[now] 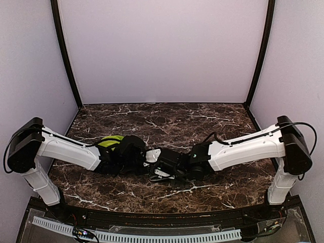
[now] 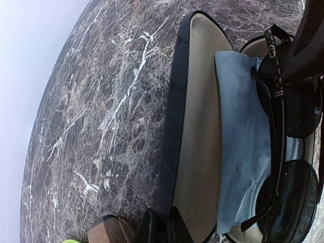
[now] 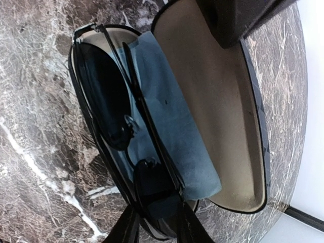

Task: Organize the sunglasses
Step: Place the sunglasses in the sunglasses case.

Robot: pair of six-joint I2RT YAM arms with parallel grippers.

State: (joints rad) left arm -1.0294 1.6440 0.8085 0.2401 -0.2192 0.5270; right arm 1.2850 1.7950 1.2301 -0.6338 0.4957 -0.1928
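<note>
Top external: both arms meet mid dark marble table; arms block contents. Wrist views show them: 1 oblong hard case, beige lining, lid open; 1 light blue cloth; 1 pair dark-lensed thin black wire-frame sunglasses lying in case base, partly on cloth. Narrow left gripper clamps lid rim. Narrow right gripper, fingers against both sides of lens end. Small round temple mark, left wrist view, unreadable.
</note>
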